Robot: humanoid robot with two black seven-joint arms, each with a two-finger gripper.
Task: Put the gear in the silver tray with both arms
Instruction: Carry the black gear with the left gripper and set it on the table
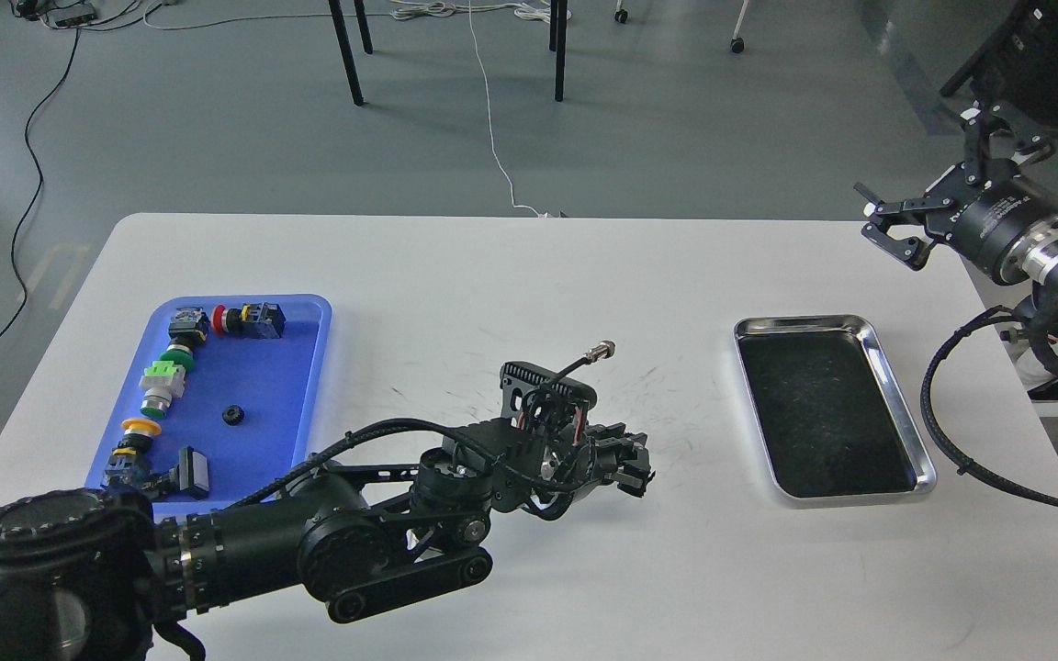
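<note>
head view: the left tool (632, 462) hangs low over the white bench (511, 275) near centre, seen dark and end-on, so whether it is open, closed or carrying anything cannot be told. the right tool (938, 179) is raised at two o'clock past the bench's corner, fingers spread and empty. the silver tray (896, 404) lies at three o'clock, its dark bottom bare. a small black gear (233, 415) rests in the blue tray (309, 367) at nine o'clock beside coloured push-button switches (164, 381).
</note>
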